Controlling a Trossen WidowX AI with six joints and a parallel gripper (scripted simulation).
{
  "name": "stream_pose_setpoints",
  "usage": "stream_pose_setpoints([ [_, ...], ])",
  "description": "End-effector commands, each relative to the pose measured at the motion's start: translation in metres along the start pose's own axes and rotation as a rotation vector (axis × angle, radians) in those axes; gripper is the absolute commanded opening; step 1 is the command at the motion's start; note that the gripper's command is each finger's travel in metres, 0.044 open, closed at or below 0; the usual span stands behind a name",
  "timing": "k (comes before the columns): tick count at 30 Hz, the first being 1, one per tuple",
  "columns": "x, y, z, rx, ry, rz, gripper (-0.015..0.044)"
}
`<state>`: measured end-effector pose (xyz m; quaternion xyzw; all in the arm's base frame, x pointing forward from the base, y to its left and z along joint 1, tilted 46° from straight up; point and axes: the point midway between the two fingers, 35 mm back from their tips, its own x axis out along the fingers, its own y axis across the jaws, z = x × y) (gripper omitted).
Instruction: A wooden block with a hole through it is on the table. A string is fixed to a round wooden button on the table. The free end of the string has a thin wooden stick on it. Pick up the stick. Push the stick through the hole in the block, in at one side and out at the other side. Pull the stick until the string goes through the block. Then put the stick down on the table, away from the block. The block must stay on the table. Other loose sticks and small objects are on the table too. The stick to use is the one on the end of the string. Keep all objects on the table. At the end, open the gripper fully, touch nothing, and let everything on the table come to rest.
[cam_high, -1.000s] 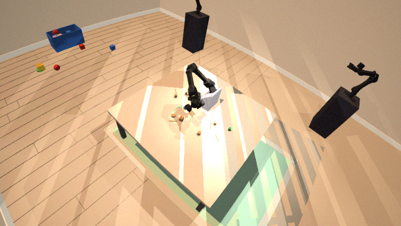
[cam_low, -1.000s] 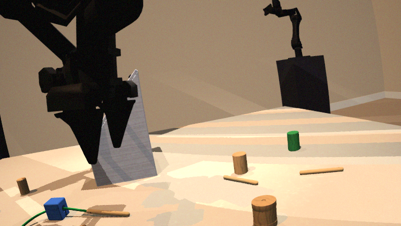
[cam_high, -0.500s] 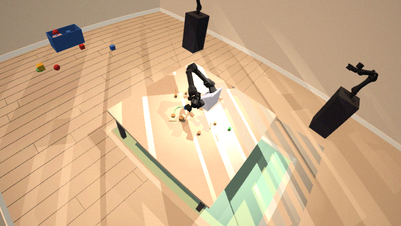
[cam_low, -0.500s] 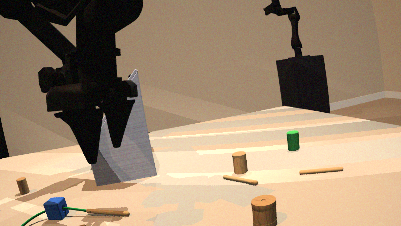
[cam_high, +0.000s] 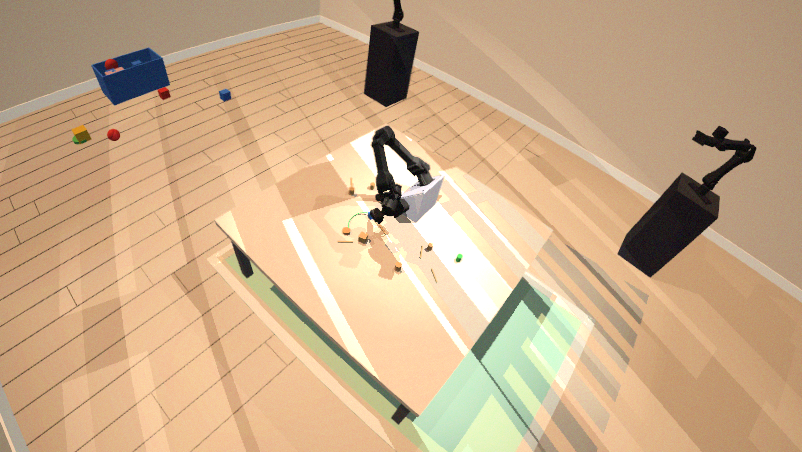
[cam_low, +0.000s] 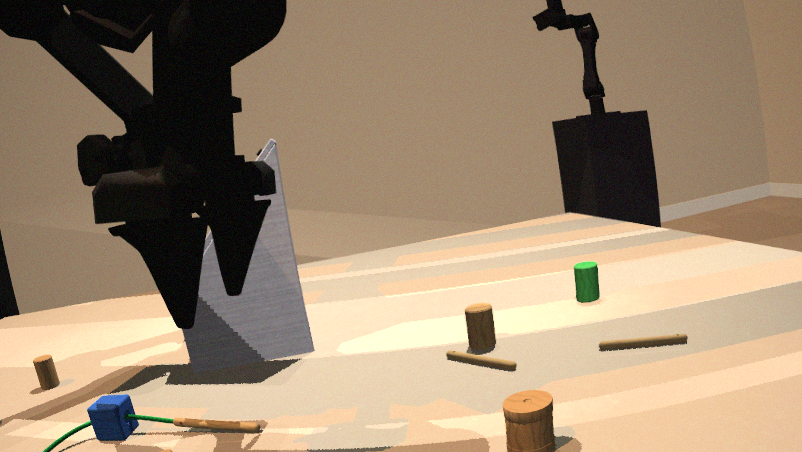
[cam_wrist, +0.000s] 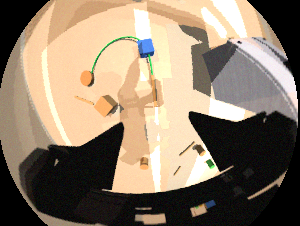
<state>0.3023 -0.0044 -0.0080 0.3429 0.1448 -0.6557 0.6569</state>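
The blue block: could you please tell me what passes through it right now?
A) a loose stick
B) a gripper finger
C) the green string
C: the green string enters one side of the blue block and leaves another, ending at a stick.
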Motion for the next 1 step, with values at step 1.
stream_pose_setpoints([
  [1, 0.0, 0.0, -0.0001, 0.0, 0.0, 0.0, 0.044],
])
